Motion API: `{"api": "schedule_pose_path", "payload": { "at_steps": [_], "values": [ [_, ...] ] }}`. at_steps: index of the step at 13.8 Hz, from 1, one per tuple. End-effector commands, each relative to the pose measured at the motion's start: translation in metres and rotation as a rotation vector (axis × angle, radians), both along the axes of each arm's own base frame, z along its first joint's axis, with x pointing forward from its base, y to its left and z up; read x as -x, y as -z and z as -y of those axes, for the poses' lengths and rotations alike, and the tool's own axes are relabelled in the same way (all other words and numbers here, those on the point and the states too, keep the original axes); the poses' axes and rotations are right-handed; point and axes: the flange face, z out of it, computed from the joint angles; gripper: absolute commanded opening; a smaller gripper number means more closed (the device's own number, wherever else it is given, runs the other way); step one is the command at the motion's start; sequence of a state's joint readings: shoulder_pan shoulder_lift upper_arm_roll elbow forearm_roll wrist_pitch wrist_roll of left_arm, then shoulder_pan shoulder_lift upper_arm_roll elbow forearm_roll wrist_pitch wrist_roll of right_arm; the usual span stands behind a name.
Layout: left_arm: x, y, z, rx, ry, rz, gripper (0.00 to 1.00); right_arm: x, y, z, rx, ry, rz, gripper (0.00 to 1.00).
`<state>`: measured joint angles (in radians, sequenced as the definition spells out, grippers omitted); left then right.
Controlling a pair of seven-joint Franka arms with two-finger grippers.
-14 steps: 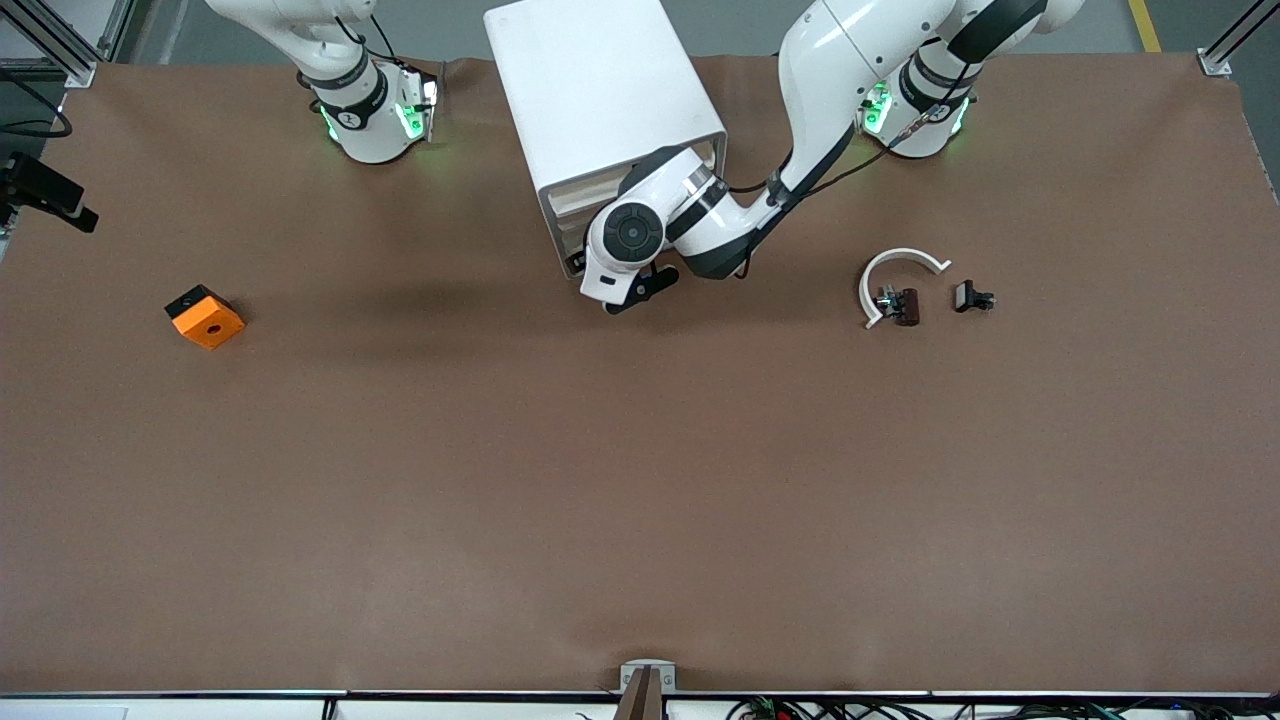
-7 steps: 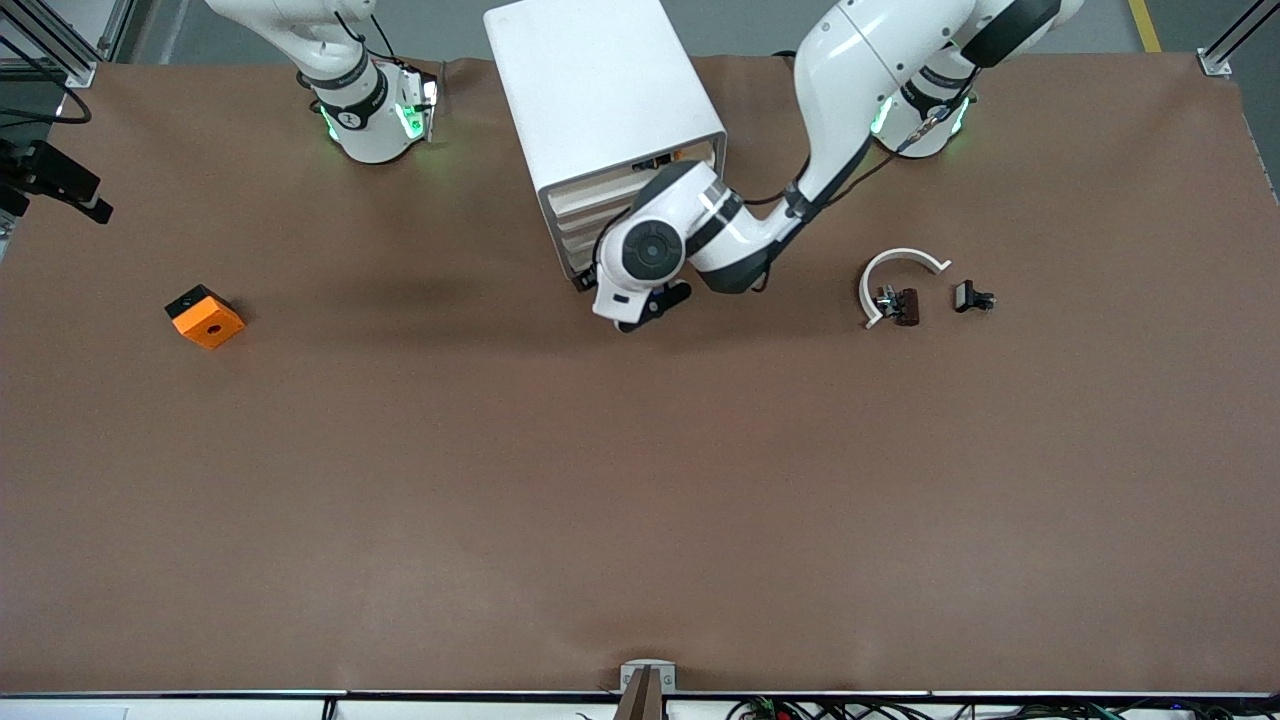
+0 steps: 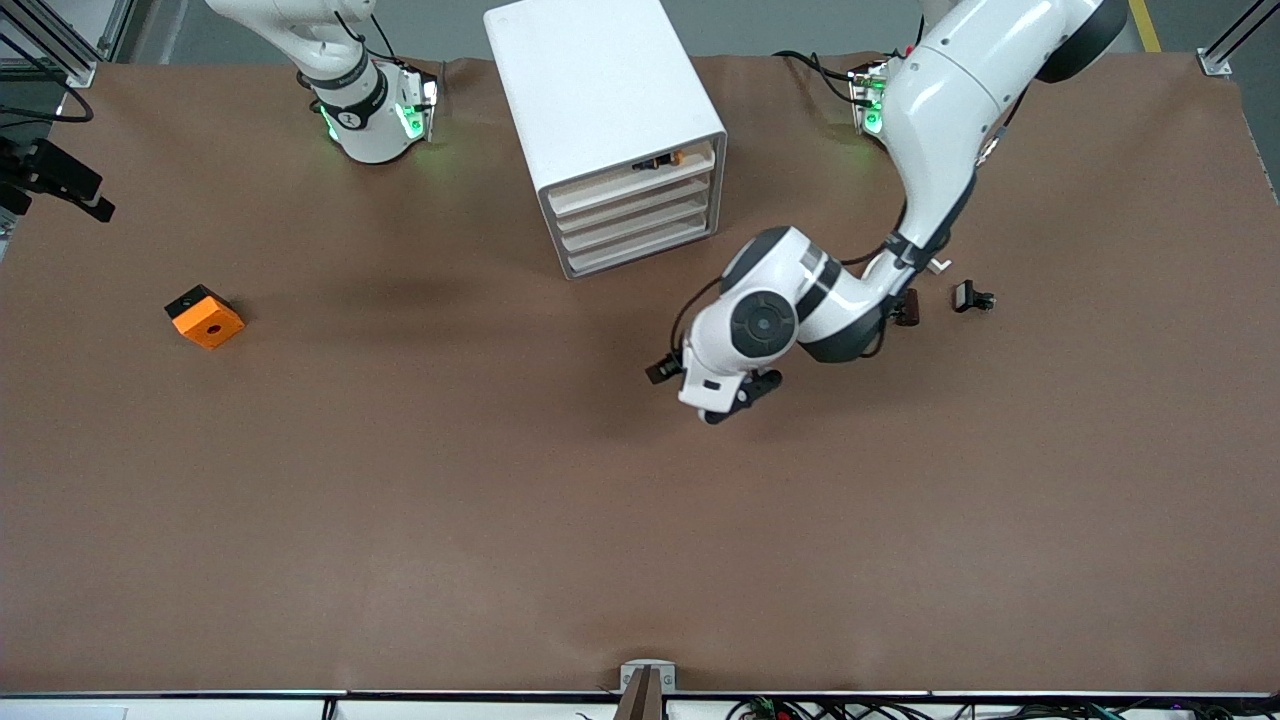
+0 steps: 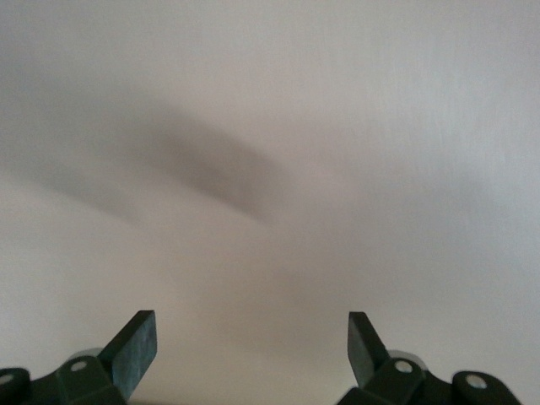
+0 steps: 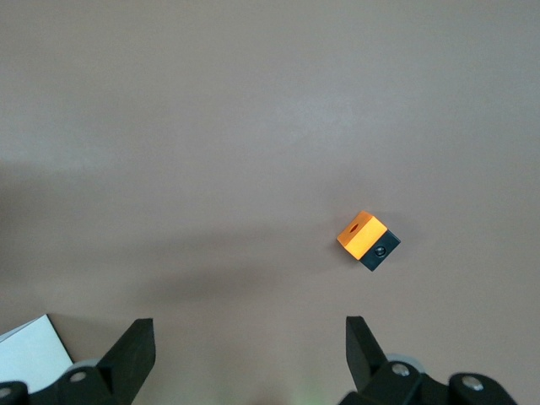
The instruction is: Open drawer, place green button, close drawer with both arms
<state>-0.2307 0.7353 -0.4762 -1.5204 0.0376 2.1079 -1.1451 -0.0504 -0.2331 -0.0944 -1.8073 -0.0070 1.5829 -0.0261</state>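
Note:
The white cabinet [image 3: 600, 90] stands between the two arm bases. Its lowest drawer [image 3: 640, 256] sits flush with the three trays above it. My left gripper [image 3: 741, 394] hangs over bare table, nearer the front camera than the cabinet. In the left wrist view it [image 4: 253, 331] is open and empty, with only blurred table below. My right gripper [image 5: 249, 331] is open and empty, high over the table at the right arm's end. No green-capped button shows in any view.
An orange cube with a black hole [image 3: 204, 317] lies at the right arm's end and shows in the right wrist view [image 5: 367, 239]. Small black clips [image 3: 972, 297] lie by the left forearm, which hides most of the white arc. A small black-and-orange item [image 3: 661, 160] sits in the top tray.
My left arm has drawn away from the cabinet's front, toward the front camera and the left arm's end. All four tray fronts now show. The forearm now covers the white arc.

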Motion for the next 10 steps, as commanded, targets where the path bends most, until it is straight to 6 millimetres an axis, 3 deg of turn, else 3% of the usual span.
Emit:
{"api": "schedule_pose_path", "payload": {
  "at_steps": [1,4,6,7,10],
  "values": [
    [-0.032,0.003,-0.056,-0.046,0.063,0.054,1.0,0.008,-0.006,-0.002,0.0,0.004,-0.001,1.0],
    [-0.072,0.004,-0.142,-0.074,0.175,0.109,1.0,0.008,-0.007,0.0,0.003,0.01,0.0,1.0],
    [-0.1,-0.005,-0.216,-0.095,0.227,0.145,1.0,0.008,-0.007,-0.001,0.003,0.018,0.002,1.0],
    [-0.11,-0.011,-0.25,-0.109,0.258,0.166,1.0,0.008,-0.007,-0.001,0.003,0.035,0.003,1.0],
    [-0.124,-0.034,-0.324,-0.103,0.342,0.211,1.0,0.007,-0.006,-0.001,0.002,0.044,0.004,1.0]
  ]
}}
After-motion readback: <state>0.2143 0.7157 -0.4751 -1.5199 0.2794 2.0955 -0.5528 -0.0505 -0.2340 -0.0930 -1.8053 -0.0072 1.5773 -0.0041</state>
